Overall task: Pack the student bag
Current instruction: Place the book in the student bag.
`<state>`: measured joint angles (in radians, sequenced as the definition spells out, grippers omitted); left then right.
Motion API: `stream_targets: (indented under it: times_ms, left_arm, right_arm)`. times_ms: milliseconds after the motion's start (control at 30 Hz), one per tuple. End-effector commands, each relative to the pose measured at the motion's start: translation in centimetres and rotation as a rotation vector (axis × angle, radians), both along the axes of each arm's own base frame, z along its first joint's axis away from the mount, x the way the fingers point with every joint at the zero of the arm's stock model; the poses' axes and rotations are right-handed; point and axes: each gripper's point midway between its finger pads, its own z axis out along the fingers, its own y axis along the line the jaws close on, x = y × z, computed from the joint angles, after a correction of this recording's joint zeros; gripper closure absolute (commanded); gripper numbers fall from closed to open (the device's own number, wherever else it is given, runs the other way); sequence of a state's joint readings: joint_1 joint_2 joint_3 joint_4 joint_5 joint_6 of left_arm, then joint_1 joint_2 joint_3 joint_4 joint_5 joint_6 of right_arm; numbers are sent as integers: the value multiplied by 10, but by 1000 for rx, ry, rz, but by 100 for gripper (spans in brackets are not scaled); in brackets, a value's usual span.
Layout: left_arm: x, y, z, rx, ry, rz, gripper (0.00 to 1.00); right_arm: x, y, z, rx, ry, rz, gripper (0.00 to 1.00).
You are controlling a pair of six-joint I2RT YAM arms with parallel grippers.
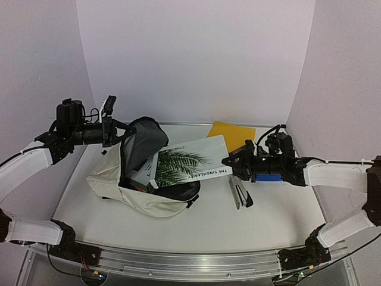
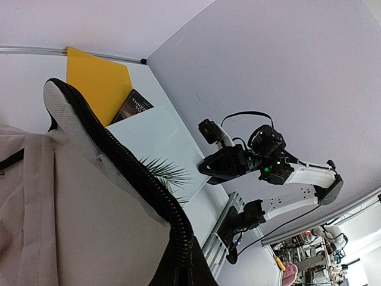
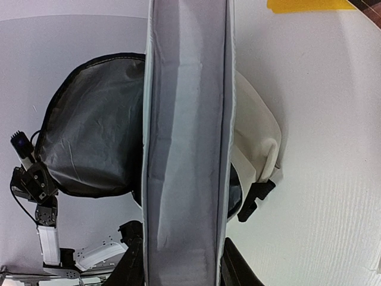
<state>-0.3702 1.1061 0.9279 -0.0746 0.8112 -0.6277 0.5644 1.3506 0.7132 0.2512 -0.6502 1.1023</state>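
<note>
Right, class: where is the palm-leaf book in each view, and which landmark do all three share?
Top external: palm-leaf book at centre, sticking out of the student bag.
Left wrist: the book left of centre, behind the bag's black zipper.
Right wrist: edge-on, a grey vertical band mid-frame.
Shared landmark: the yellow folder beyond it.

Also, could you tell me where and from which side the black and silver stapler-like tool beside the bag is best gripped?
Probably across the middle of its body, coming straight down from above. The stapler-like tool lies flat on the table, long and narrow, running roughly near to far, so jaws closing over its narrow sides should fit.
</note>
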Motion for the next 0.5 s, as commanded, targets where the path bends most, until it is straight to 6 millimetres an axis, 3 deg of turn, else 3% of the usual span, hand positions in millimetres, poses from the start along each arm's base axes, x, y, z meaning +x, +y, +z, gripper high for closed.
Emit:
stream_targets:
  times_ms: [0,200,333,467]
  left_arm:
    - [-9,-5,54,-77,-192,-63,100]
    - [-5,-6,51,-72,-188,-61,100]
    - [-1,-8,49,-72,-186,-66,100]
    - [2,-11,47,-75,-181,-75,100]
  right_arm:
    - [27,17,58,154,-108,-43,69]
    - [45,36,66,161,-147,-81,69]
    - [50,68,40,108,-128,-67,70]
    - [56,88,12,54,-116,-94,71]
